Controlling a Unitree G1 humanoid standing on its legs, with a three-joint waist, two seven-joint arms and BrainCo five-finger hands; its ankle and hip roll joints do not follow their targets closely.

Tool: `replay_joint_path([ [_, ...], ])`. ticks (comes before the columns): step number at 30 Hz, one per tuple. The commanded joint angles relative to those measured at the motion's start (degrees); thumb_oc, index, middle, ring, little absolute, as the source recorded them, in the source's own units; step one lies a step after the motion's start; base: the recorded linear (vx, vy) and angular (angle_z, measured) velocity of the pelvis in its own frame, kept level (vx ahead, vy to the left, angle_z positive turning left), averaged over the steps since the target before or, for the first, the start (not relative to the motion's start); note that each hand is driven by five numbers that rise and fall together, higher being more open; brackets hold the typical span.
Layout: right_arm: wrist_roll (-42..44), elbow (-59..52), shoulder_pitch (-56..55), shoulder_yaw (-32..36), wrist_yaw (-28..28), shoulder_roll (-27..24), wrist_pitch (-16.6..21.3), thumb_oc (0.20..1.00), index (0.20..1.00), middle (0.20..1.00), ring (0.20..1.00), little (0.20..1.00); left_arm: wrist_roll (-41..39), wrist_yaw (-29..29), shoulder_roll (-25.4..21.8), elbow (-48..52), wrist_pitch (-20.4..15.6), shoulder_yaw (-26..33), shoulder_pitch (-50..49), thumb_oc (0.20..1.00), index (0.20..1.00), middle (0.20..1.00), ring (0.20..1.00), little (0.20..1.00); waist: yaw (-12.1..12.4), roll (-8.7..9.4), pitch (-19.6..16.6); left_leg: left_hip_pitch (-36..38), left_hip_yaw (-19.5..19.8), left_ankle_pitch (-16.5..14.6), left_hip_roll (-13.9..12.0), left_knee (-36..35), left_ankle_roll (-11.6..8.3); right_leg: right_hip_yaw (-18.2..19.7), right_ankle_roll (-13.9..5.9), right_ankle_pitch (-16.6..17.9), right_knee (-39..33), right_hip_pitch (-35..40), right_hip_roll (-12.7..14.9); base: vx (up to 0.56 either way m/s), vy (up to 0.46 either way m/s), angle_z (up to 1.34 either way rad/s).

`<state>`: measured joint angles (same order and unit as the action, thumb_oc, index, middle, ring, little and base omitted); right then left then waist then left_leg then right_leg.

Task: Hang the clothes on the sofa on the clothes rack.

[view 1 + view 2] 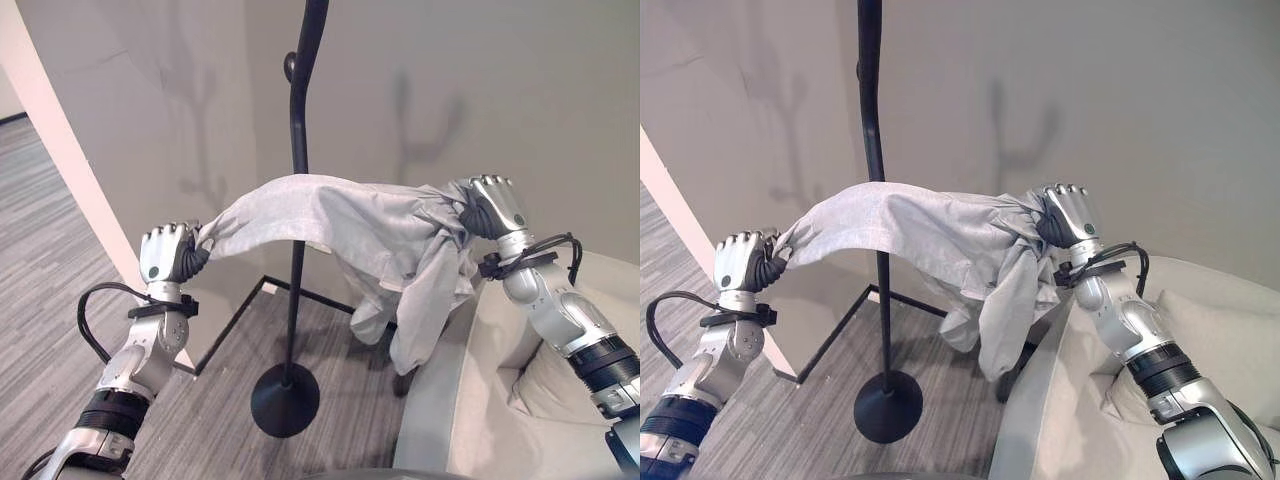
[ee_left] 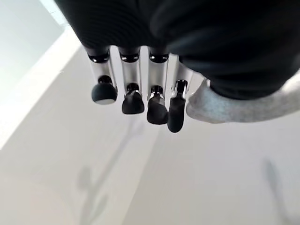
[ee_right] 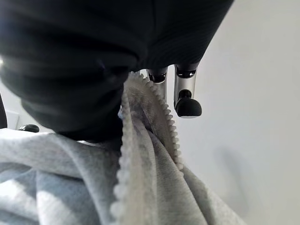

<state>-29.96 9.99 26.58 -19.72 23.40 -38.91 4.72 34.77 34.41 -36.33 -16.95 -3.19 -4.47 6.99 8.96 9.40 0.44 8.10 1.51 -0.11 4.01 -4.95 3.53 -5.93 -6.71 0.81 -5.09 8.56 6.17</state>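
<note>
Garment: light grey zip-up fabric jacket (image 1: 350,235) stretched between both hands, long axis left-right | left hand (image 1: 166,252) clutches one end | right hand (image 1: 494,206) clutches other | black metal clothes rack pole (image 1: 299,150) just beyond midspan, slightly nearer left hand

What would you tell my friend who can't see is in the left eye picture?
Two robot hands hold a grey garment stretched between them in front of a black clothes rack. The left hand grips one end, the right hand the other, bunched end. A pale sofa sits at the lower right.
</note>
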Motion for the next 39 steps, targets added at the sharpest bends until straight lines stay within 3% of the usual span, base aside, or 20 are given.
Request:
replay_joint_path([
  [1, 5.5, 0.1, 1.9, 6.9, 2.9, -0.8, -0.7, 1.000, 1.000, 1.000, 1.000, 1.000, -4.1, 0.0, -1.3, -3.7, 1.0, 3.5, -2.2, 0.200, 0.200, 0.200, 0.200, 0.200, 2.3, -0.63, -3.2, -3.2, 0.8, -1.5, -3.0, 0.0, -2.48, -1.5, -0.76, -1.1, 4.6, -0.3, 1.0, 0.00, 0.000, 0.00],
  [7, 10.5, -4.5, -4.4, 11.3, 3.3, 5.1, 0.7, 1.000, 1.000, 1.000, 1.000, 1.000, -6.4, -0.7, 2.5, -3.4, -0.4, 3.8, -7.1, 0.200, 0.200, 0.200, 0.200, 0.200, 2.4, -0.58, -3.1, -3.3, 0.7, -1.4, -3.0, 0.0, -2.34, -1.4, -0.59, -1.0, 4.1, -0.3, 0.9, 0.00, 0.000, 0.00],
  [14, 11.5, -6.9, -10.3, 14.5, 3.4, 6.9, 2.1, 1.000, 1.000, 1.000, 1.000, 1.000, -8.4, -1.1, 4.9, -4.3, -1.5, 5.4, -12.4, 0.200, 0.200, 0.200, 0.200, 0.200, 2.6, -1.29, -2.8, -3.5, -0.1, -1.4, -3.2, 0.0, -2.29, -1.5, -0.90, -0.2, 3.6, -0.8, 1.2, -0.01, 0.001, -0.04],
  [22, 12.4, -6.4, -18.1, 16.0, 2.9, 9.8, 2.7, 1.000, 1.000, 1.000, 1.000, 1.000, -12.6, -4.1, 9.8, -16.3, -2.0, 3.2, -17.1, 0.200, 0.200, 0.200, 0.200, 0.200, 1.8, -1.96, -2.1, -3.1, -2.0, -1.5, -3.7, 0.0, -2.32, -2.3, -1.26, 0.0, 4.1, -0.8, 1.6, -0.03, -0.001, -0.12],
  [30, 12.7, -5.8, -23.1, 16.6, 2.8, 11.3, 3.2, 1.000, 1.000, 1.000, 1.000, 1.000, -13.3, -5.2, 11.3, -21.6, -2.4, 1.6, -19.0, 0.200, 0.200, 0.200, 0.200, 0.200, 0.9, -2.28, -1.6, -3.0, -1.6, -1.4, -3.8, 0.0, -2.41, -2.8, -1.21, -0.8, 5.2, -1.2, 1.5, 0.00, 0.000, 0.00],
  [39, 12.4, -7.1, -25.9, 15.5, 2.7, 12.6, 4.9, 1.000, 1.000, 1.000, 1.000, 1.000, -10.9, -6.0, 13.7, -35.7, -1.6, -3.6, -16.6, 0.200, 0.200, 0.200, 0.200, 0.200, 0.0, -1.48, -1.0, -3.3, -0.2, -1.2, -4.0, 0.0, -2.55, -2.5, -0.83, -1.8, 6.3, -1.9, 1.0, -0.01, 0.003, 0.08],
])
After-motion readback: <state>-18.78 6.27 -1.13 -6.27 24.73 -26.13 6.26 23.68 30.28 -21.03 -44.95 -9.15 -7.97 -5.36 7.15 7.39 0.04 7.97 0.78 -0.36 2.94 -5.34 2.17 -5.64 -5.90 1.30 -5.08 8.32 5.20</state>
